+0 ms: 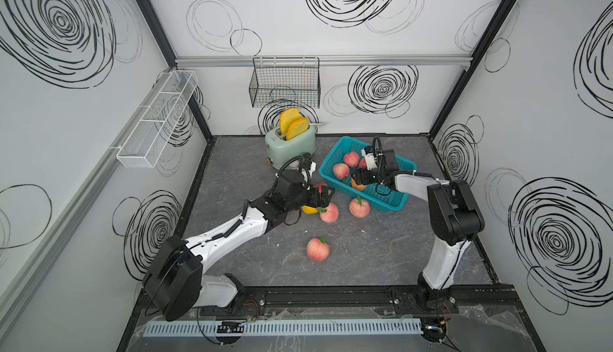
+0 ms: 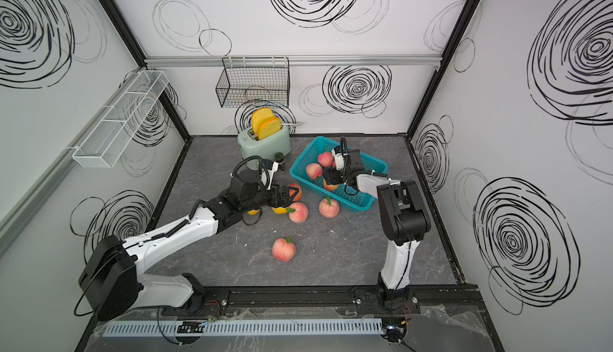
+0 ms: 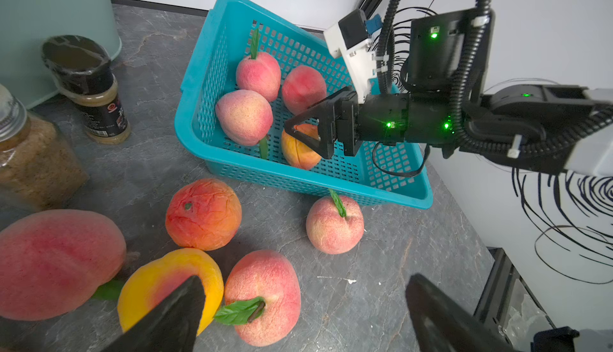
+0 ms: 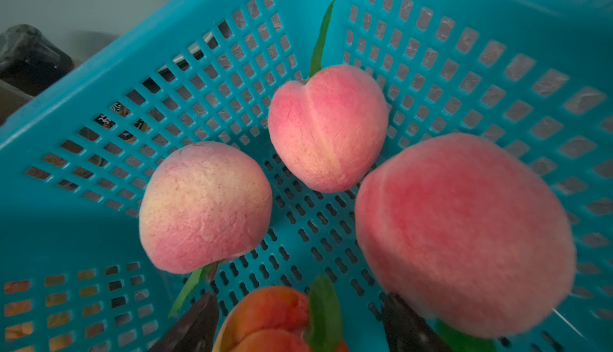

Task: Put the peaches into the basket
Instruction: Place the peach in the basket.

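**Four peaches in the basket, seven on the table**

We read the table as a clock face in both top views, with twelve at the back wall. The teal basket, rectangular and made of slotted plastic, sits at one o'clock. At eleven stands a smooth mint toaster with two toast slices. Between it and the basket stand a dark-capped spice jar and a glass jar with a metal lid. A black wire basket hangs on the back wall, and a white mesh rack on the left wall.

The right arm reaches over the basket's rim. The right gripper hangs inside, its jaws spread either side of an orange peach, with a gap beside one finger. Three fuzzy pink peaches lie beyond it.

The left gripper hovers near the centre, jaws wide apart and holding nothing. Around it lie six:
- a wrinkled orange-red peach
- a yellow-orange peach
- another yellow peach under the left arm
- a leafed pink peach
- a large pink peach
- a stemmed peach just beside the basket's near wall

A lone peach lies at six o'clock.
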Action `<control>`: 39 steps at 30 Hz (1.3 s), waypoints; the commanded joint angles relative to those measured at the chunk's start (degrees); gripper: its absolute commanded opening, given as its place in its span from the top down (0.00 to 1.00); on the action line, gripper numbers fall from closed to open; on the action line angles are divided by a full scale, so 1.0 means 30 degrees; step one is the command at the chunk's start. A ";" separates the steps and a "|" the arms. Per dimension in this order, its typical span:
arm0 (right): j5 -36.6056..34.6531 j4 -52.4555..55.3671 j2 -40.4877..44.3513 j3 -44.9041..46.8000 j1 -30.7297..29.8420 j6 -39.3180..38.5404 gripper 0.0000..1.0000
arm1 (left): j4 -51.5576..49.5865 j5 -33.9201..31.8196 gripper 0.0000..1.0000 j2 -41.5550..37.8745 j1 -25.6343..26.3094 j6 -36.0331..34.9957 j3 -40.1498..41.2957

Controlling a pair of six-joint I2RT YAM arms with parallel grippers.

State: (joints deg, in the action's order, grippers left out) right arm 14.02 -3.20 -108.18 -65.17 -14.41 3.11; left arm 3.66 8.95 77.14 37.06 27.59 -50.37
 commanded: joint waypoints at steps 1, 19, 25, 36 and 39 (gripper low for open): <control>0.0286 0.0306 0.0620 -0.0418 0.0059 -0.0112 0.18 | 0.0159 -0.0164 0.02 -0.0635 -0.0107 -0.0320 0.0091; 0.0492 0.0265 0.4478 0.1193 -0.0954 0.0236 0.09 | -0.1451 -0.1059 0.02 -0.2639 -0.0330 -0.0203 0.1947; 0.0553 0.0216 0.5755 0.1944 -0.1922 0.0419 0.08 | -0.2065 -0.1240 0.02 -0.3199 -0.0747 -0.0169 0.2526; 0.0530 -0.0335 0.8020 0.3620 -0.4193 0.0715 0.05 | -0.2674 -0.1649 0.02 -0.2916 -0.1711 0.0294 0.3215; 0.0891 -0.0579 0.8325 0.4042 -0.4578 0.0718 0.04 | -0.3202 -0.2169 0.02 -0.2463 -0.1932 0.0214 0.3081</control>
State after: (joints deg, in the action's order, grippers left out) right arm 15.42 -3.53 -84.73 -54.35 -27.42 5.02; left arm -4.93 4.64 68.64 32.05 27.92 -40.88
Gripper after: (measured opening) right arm 0.957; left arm 0.983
